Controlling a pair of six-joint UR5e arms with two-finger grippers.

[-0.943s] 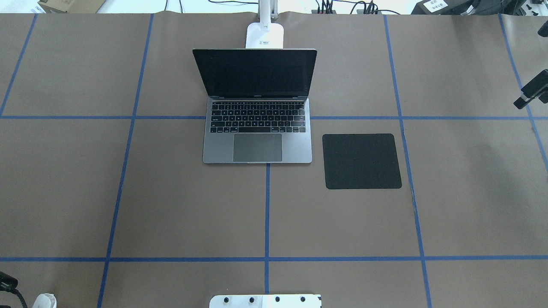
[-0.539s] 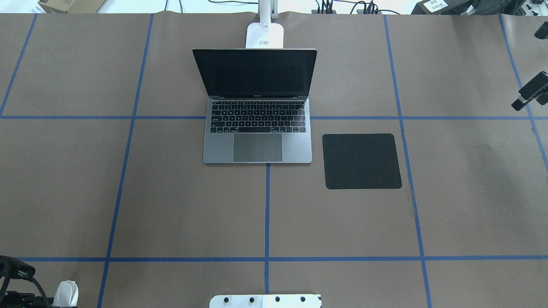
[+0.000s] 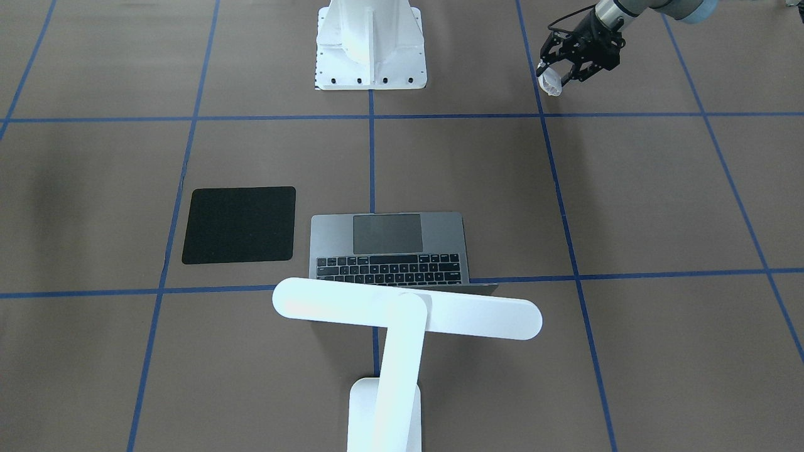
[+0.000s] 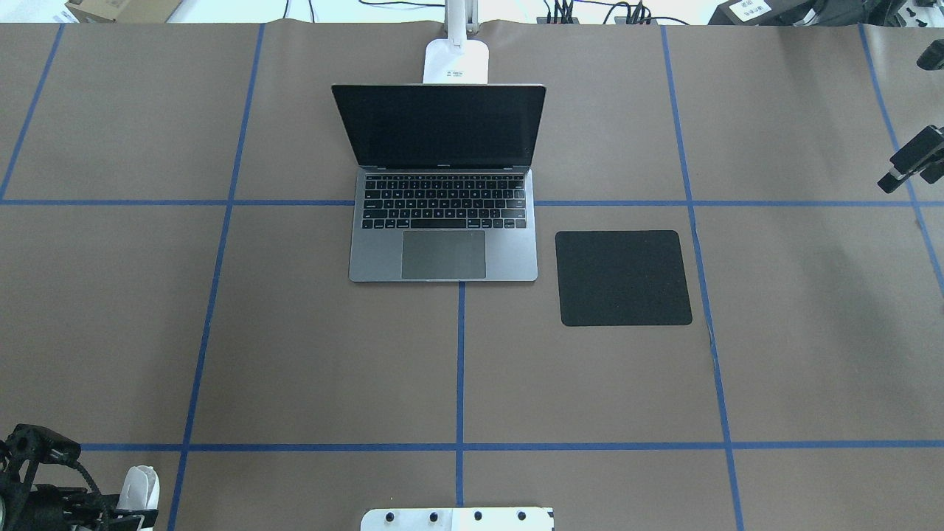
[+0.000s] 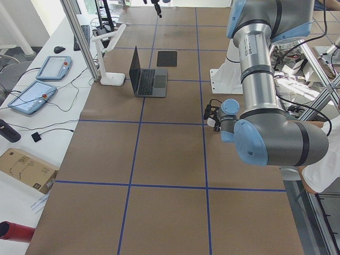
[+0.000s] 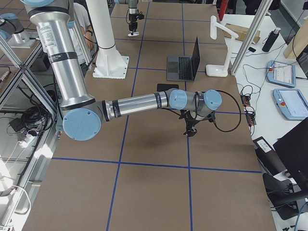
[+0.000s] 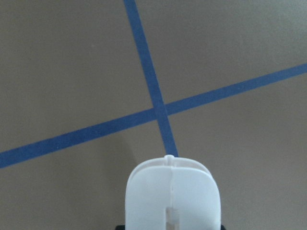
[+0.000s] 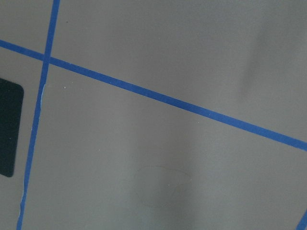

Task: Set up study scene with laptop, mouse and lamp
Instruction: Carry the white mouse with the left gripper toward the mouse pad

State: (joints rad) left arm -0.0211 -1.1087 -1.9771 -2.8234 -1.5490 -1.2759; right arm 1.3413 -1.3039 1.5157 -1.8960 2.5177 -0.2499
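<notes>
The open space-grey laptop [image 4: 442, 243] sits mid-table with its screen up; it also shows in the front-facing view [image 3: 389, 248]. The white lamp [image 3: 407, 309] stands behind it, its base [image 4: 456, 60] at the far edge and its bar head over the lid. My left gripper [image 3: 556, 78] is shut on the white mouse [image 3: 551, 82] at the table's near left corner. The mouse also shows in the overhead view [image 4: 140, 487] and in the left wrist view [image 7: 172, 194], over a blue tape crossing. My right gripper [image 4: 911, 166] shows only partly at the right edge; it is open.
A black square mat [image 4: 623, 277] lies just right of the laptop. The white bolted robot pedestal [image 4: 457, 518] stands at the near edge. Blue tape lines grid the brown table cover [image 4: 295, 354]. Tablets and cables lie on the side bench [image 5: 42, 90].
My left gripper with the mouse has come further into the overhead view from the bottom left corner, moving up and right. My right gripper has drifted slightly left.
</notes>
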